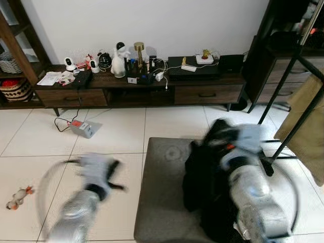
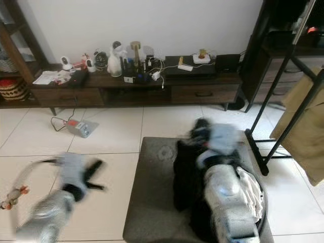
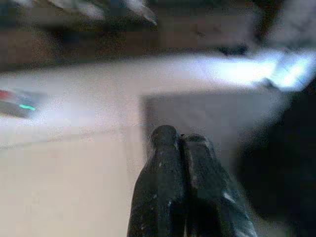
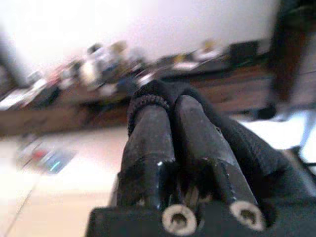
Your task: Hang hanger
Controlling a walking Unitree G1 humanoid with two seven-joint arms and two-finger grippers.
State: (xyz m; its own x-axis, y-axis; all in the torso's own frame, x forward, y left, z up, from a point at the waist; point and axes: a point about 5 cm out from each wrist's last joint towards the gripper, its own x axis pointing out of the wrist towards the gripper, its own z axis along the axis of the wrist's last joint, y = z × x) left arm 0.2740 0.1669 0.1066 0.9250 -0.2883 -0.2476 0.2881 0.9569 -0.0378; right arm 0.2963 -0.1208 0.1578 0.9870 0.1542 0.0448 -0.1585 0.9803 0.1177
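Note:
A black garment [image 1: 202, 177] lies heaped on the grey ottoman [image 1: 162, 197], with some white cloth [image 2: 251, 188] beside it. My right gripper [image 4: 170, 106] is shut, and a ribbed black fold of the garment [image 4: 148, 101] wraps its tips; in the eye views this arm is blurred above the heap [image 1: 223, 132]. My left gripper [image 3: 178, 140] is shut on nothing, blurred over the floor left of the ottoman [image 1: 115, 177]. A black clothes rack [image 1: 289, 76] stands at the right with a beige garment [image 1: 306, 131] hanging on it. I cannot make out a hanger.
A dark low console [image 1: 142, 88] crowded with small items runs along the back wall. On the tiled floor lie a grey box with a cable [image 1: 82, 128] and a small toy [image 1: 17, 197]. A woven basket [image 1: 15, 90] sits on the left shelf.

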